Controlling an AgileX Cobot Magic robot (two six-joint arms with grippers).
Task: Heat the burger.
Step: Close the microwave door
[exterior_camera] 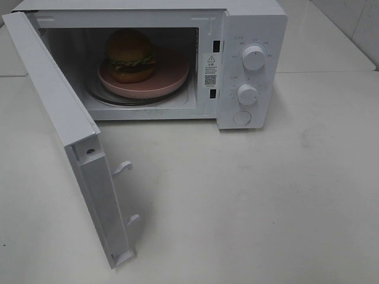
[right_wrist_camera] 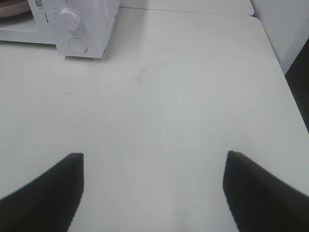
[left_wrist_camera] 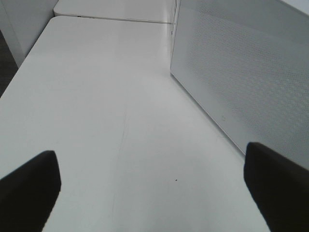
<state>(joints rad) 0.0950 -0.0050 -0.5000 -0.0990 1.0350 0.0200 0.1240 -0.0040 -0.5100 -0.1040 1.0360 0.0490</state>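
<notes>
The burger [exterior_camera: 130, 54] sat on its pink plate [exterior_camera: 173, 81] inside the open microwave [exterior_camera: 251, 26]. The left gripper [left_wrist_camera: 149, 157] and right gripper [right_wrist_camera: 153, 155] were both spread and empty. The left, near the swung-out door [exterior_camera: 62, 115], looked best placed to push its outer face steadily until latched.

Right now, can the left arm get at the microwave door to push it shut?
Probably yes. The door stands wide open, and the left gripper, open, sits beside its perforated face with nothing but table between them.
</notes>
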